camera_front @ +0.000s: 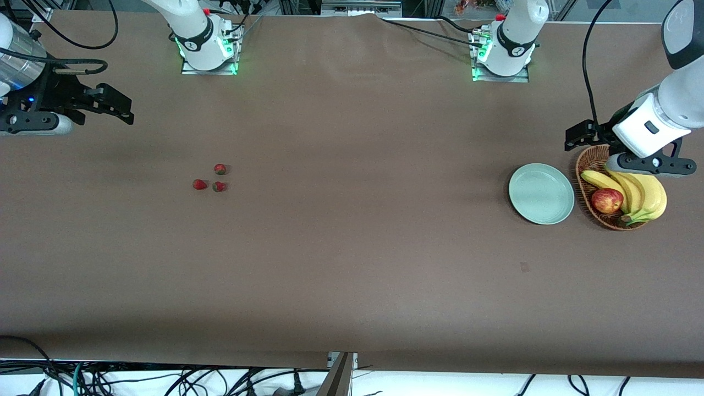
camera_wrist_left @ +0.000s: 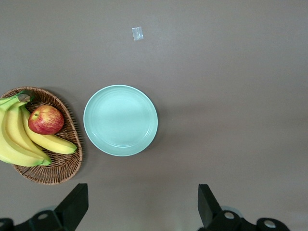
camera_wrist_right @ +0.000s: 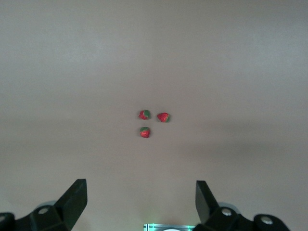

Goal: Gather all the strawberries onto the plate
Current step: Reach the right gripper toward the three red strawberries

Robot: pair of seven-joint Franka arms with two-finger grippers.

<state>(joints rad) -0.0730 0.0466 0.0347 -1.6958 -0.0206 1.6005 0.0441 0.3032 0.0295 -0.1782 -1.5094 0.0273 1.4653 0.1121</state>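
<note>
Right gripper (camera_front: 124, 110) wide open, empty, high above desk (camera_front: 352, 275), strawberries (camera_front: 212, 179) well apart from it; left gripper (camera_front: 577, 137) open, empty, over basket (camera_front: 586, 165) beside bare plate (camera_front: 542, 193); nothing collected, all three berries left

A brown oval wicker basket (camera_front: 585, 168) sits on the brown tabletop (camera_front: 352, 247), holding yellow bananas (camera_front: 641, 193) and a red apple (camera_front: 606, 200).
</note>
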